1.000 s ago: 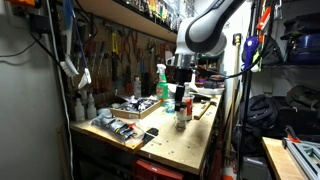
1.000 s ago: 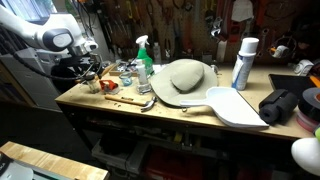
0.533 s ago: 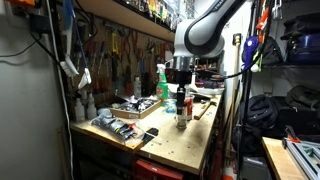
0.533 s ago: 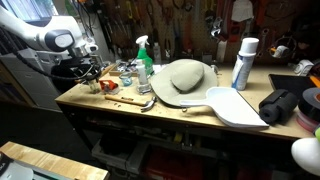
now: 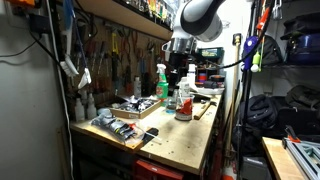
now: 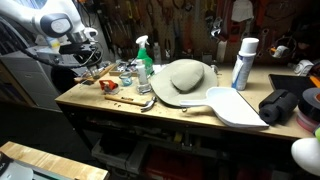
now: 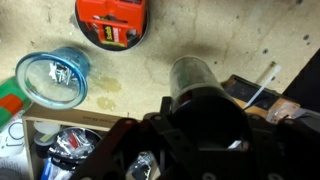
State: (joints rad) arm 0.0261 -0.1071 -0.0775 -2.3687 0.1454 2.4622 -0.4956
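The gripper [image 5: 176, 85] hangs above the counter [image 5: 190, 145], clear of its surface. Jaw state: closed on an object.

Items in and below the gripper, wrist view:
- A clear container [image 7: 195, 78] is held in the gripper, clear of the counter.
- A glass jar [image 7: 52, 77], mouth up, stands apart from the held container.
- A red item in a round container [image 7: 110, 22] lies beyond both, near the frame edge.
- A box of small parts [image 7: 60, 150] sits just beside the jar.

In an exterior view a green spray bottle [image 5: 160, 82] stands near the gripper, and a tray of tools [image 5: 135, 108] lies on the counter beside it.
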